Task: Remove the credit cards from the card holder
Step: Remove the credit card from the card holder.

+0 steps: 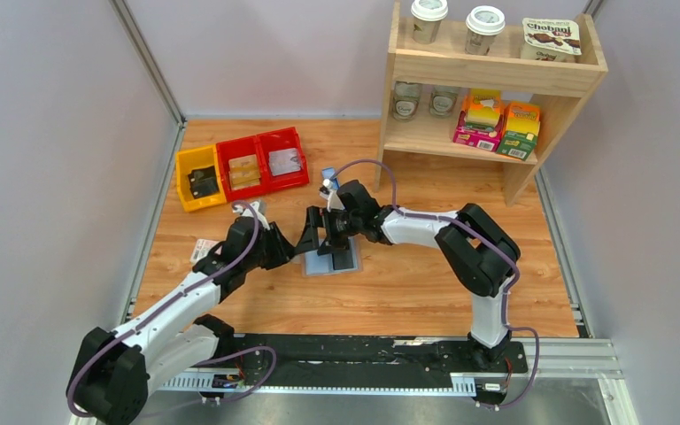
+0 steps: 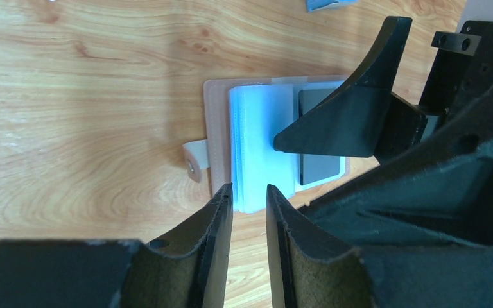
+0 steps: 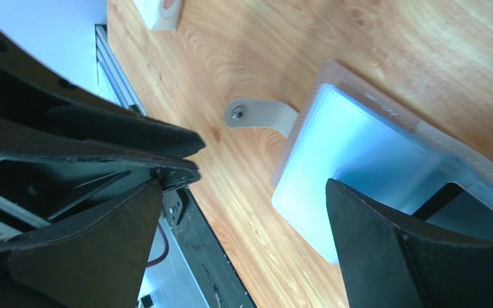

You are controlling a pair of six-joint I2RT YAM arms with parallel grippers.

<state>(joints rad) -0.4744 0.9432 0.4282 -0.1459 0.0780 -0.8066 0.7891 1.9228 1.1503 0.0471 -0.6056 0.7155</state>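
On the pale wooden bench (image 1: 425, 292), the open tan-brown bifold card holder (image 2: 217, 122) with its pale blue lining is laid flat between the two arms. It is straddled by the right end effector (image 3: 244, 186), which is spread wide and grasps nothing. A dark, flat rectangular credit card (image 2: 318, 170) is seen tucked in a slot, one long side facing the left end effector (image 2: 249, 192). That one is farther off, its narrowly parted jaws empty at the holder's near edge, left of the card's long side.

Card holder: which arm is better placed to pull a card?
Probably left: left gripper, jaws narrowly parted, sits at the card holder edge; right gripper is wide open, one finger over it.
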